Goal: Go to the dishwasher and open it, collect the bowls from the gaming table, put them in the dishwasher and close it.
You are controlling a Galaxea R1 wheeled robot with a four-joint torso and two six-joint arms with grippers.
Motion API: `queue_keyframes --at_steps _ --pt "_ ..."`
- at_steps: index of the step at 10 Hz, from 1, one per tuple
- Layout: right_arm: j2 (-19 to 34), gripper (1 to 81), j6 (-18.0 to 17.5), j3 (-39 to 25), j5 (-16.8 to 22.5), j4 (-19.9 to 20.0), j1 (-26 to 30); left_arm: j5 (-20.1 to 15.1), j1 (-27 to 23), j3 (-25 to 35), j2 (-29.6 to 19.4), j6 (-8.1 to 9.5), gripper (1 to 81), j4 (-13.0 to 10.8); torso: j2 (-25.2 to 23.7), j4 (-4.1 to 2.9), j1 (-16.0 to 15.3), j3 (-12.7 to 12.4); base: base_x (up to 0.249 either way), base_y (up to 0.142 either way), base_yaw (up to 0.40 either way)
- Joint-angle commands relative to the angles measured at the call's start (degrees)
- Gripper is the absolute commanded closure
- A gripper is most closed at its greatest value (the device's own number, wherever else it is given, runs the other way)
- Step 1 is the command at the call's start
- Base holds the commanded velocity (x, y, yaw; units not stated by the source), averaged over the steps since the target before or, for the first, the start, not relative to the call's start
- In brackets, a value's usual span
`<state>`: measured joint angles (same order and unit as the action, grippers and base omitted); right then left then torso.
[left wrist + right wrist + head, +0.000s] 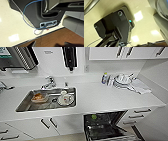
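The dishwasher [105,125] stands open under the white counter [100,99]. Its inside is dark, with wire racks and a small green thing [94,116] near the upper front. The lowered door runs out past the head view's lower edge. In the left wrist view my left gripper [50,45] hangs over the floor, and two dark fingertips [32,44] stand wide apart with only brown wood floor between them. The right wrist view looks down on my own dark base plate [115,25] over pale glossy floor.
A steel sink [47,99] with a tap [49,82] holds an orange-filled dish [38,97] and a white cup on a plate [65,99]. Stacked dishes [122,80], a bottle [104,78] and a cloth [141,87] sit at the counter's right. White drawers [140,114] flank the dishwasher.
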<state>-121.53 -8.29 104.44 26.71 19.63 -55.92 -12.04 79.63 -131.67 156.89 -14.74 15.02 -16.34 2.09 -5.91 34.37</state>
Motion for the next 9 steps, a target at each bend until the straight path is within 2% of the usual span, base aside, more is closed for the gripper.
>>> queue_keyframes --at_steps 1,5,6,9 --pt "-4.63 1.0 2.40 3.31 2.38 -0.20 -3.63 -5.27 -0.48 0.45 -0.87 -0.03 1.0 0.71 -5.27 0.00 -3.41 0.00 0.000 0.000 0.000" --pt "-10.52 1.0 1.61 6.38 -0.08 0.76 -4.25 -5.27 -0.65 0.45 -0.87 -0.03 1.0 0.89 -13.71 0.00 -8.64 -0.02 0.000 0.000 0.000" --pt "-11.57 1.0 0.21 7.61 -0.08 2.87 -3.29 -5.36 -0.66 0.45 -0.96 -0.03 1.0 0.89 -15.65 0.00 -9.83 -0.04 0.000 0.000 0.000" --pt "-14.91 1.0 -0.50 15.70 1.15 17.90 0.32 -5.36 -0.57 0.45 -1.49 -0.03 1.0 0.98 -21.90 0.00 -13.75 -0.06 0.000 0.000 0.000"
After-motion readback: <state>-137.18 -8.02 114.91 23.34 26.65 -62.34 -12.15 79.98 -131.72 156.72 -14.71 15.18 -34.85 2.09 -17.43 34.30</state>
